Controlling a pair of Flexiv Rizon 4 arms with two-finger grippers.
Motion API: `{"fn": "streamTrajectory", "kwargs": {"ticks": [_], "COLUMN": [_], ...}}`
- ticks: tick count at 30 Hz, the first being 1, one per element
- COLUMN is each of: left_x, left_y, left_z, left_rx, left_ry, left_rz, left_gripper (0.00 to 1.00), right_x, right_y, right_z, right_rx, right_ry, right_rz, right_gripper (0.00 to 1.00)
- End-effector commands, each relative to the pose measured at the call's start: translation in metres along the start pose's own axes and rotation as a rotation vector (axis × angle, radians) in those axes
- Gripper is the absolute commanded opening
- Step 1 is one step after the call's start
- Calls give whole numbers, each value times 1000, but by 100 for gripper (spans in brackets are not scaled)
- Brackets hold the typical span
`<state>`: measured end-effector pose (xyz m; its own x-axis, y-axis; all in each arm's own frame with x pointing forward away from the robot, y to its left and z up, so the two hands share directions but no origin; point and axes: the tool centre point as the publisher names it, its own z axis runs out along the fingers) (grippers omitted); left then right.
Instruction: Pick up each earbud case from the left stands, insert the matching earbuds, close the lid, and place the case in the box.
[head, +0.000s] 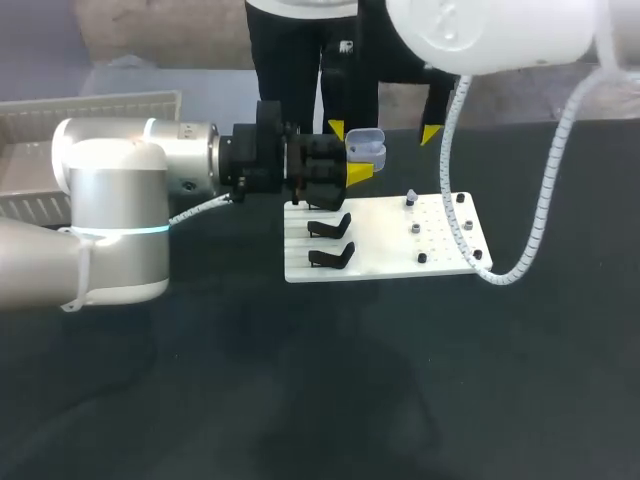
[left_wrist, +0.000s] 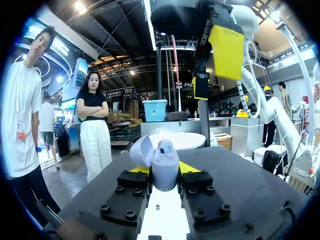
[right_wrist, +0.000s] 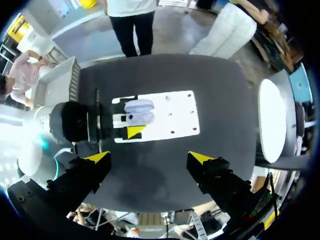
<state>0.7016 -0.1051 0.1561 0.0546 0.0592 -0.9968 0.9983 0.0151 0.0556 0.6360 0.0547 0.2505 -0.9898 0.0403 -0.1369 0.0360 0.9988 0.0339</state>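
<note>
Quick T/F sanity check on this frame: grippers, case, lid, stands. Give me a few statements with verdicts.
1. The left gripper is shut on the earbud case. True.
2. The case's lid is closed. False: it stands open.
3. The right gripper holds an earbud. False: it is open and empty, above the white board.
4. Two black stands on the board are empty. True.
</note>
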Motion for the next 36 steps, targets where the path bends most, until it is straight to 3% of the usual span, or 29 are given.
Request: {"fn": "streamTrajectory", "kwargs": {"ticks": [1, 15, 16, 20, 22, 28, 36], "left_x": [1, 1, 1, 1, 1, 1, 1], "left_y": [-1, -1, -1, -1, -1, -1, -1], "left_z": [0, 0, 0, 0, 0, 0, 0], "left_rx": [-6, -6, -6, -6, -6, -6, -6], "left_ry": [-4, -4, -4, -4, -4, -4, -4], "left_rz": [4, 4, 4, 4, 4, 4, 4], "left_gripper": [0, 0, 0, 0, 0, 0, 0], "right_x": [9, 9, 7, -5, -14, -43, -78], "right_y": [-4, -4, -6, -23, -32, -55, -75], "right_z": [-6, -6, -4, -8, -12, -8, 28], "right_rx": [-1, -1, 30, -110, -111, -132, -132], "right_ry": [10, 10, 5, -102, -128, -151, -162], "right_rz": [-63, -63, -60, 20, 43, 124, 211], "right_gripper": [100, 100, 100, 100, 100, 100, 100]}}
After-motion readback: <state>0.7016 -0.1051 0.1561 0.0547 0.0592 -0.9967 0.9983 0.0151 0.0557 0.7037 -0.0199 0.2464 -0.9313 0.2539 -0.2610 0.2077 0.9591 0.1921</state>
